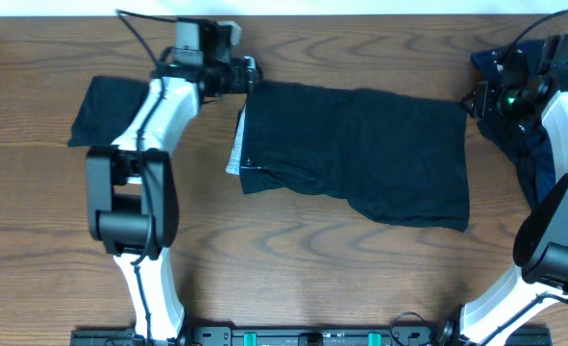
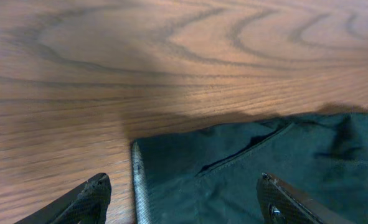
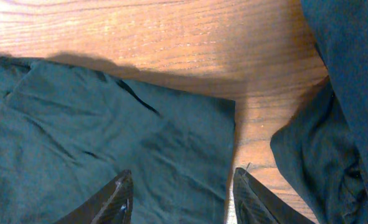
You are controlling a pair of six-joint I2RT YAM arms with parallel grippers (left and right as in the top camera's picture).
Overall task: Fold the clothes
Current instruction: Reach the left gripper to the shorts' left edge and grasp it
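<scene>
With left tool (image 2: 182,185) released and empty, straddles the large black garment (image 1: 360,154) at its left corner; with right tool (image 3: 182,176), less widely spread, its right corner. Lies flat, unfolded, on the surface (image 1: 293,279), navy heap (image 1: 526,168) right of it not yet folded. Shows only overhead: small black piece (image 1: 101,106) left of it, perhaps done.

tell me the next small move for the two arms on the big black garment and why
Probably lower both grippers and close them on the far corners of the black garment. The left gripper straddles the corner by the pale strip, the right gripper the other one; both sets of jaws stand apart and the cloth lies flat, not yet pinched.
</scene>
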